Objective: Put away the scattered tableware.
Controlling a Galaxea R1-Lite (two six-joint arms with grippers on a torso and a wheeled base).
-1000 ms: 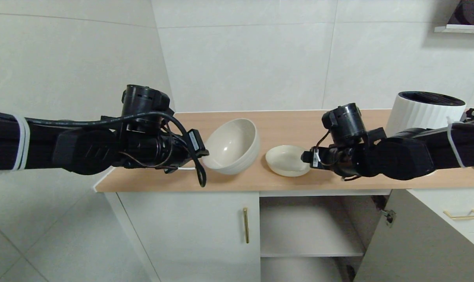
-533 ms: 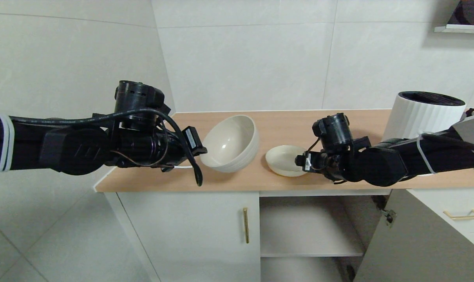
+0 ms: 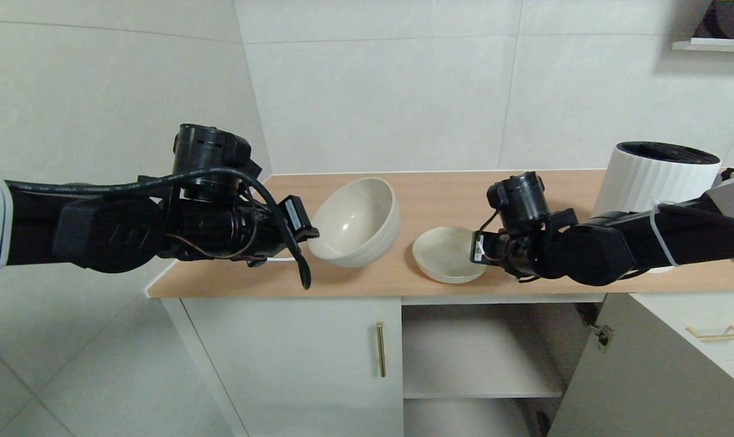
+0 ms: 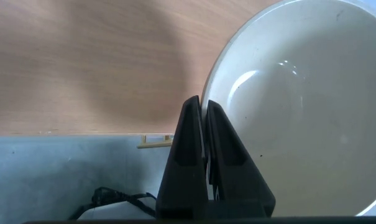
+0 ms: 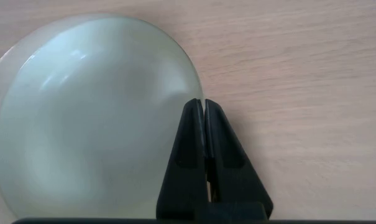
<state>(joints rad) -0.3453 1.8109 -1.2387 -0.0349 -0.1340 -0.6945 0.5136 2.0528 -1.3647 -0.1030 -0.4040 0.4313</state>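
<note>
A large cream bowl [image 3: 358,221] hangs tilted over the wooden counter [image 3: 427,194], its rim pinched by my left gripper [image 3: 309,233], which is shut on it. In the left wrist view the fingers [image 4: 203,134] clamp the large bowl's rim [image 4: 299,106]. To its right a small shallow cream dish [image 3: 446,254] rests on the counter, with my right gripper [image 3: 476,252] shut on its right rim. The right wrist view has the fingers [image 5: 203,134] closed over the small dish's edge [image 5: 94,118].
A white ribbed cylindrical container [image 3: 658,173] stands at the counter's right. Below, the cabinet's right door [image 3: 634,364] hangs open on white shelves [image 3: 476,376]; the left door [image 3: 306,358] is closed. Tiled walls bound the corner.
My left gripper lifted the large bowl slightly up and left. My right gripper moved slightly down and closed on the small dish's rim.
</note>
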